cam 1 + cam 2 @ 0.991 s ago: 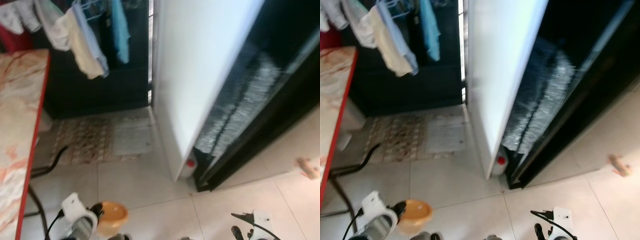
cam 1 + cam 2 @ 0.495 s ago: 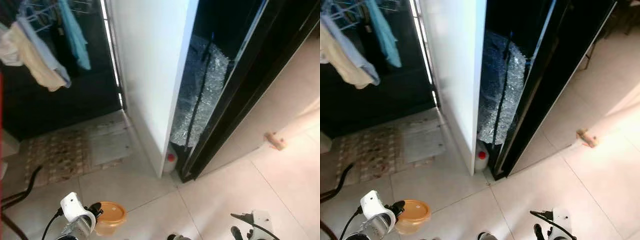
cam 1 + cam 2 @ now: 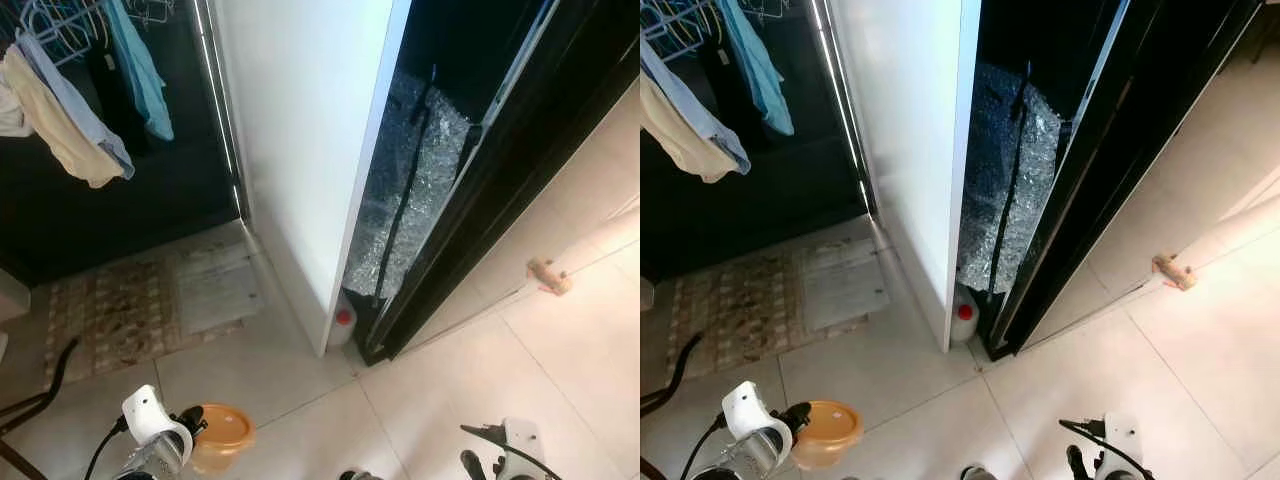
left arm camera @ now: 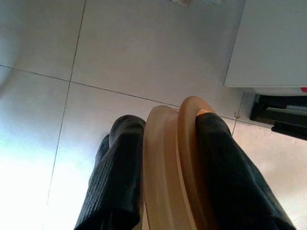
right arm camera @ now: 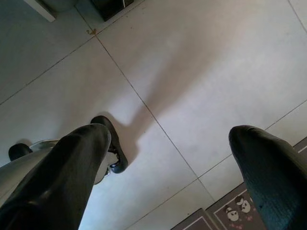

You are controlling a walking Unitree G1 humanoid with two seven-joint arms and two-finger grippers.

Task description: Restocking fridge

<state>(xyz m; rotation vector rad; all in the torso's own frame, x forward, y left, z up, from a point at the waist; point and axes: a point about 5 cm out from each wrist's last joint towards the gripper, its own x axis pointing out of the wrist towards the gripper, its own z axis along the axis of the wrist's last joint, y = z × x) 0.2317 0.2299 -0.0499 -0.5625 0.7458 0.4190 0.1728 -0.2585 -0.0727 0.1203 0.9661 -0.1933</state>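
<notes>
Nearest, left gripper (image 4: pixel 165 191): low at the robot's left side, its two black fingers (image 4: pixel 120 177) clamped on an orange lidded container (image 3: pixel 222 436), one finger on each flat face.
Container: held on edge above the pale tiled floor (image 3: pixel 300 375), near the robot's body.
Right gripper (image 5: pixel 172 167): low at the robot's right side, fingers spread wide apart, nothing between them, tiles below.
Farther, bottle (image 3: pixel 342 325): white with a red cap, standing on the floor in the gap at the foot of the white fridge side (image 3: pixel 300 130).
Dark door (image 3: pixel 490 190): just right of the gap, with crinkled silvery foil (image 3: pixel 410 190) showing inside.
Mat (image 3: pixel 150 305): patterned, left of the fridge.
Farthest, clothes (image 3: pixel 70 110): hanging on a rack, upper left.
</notes>
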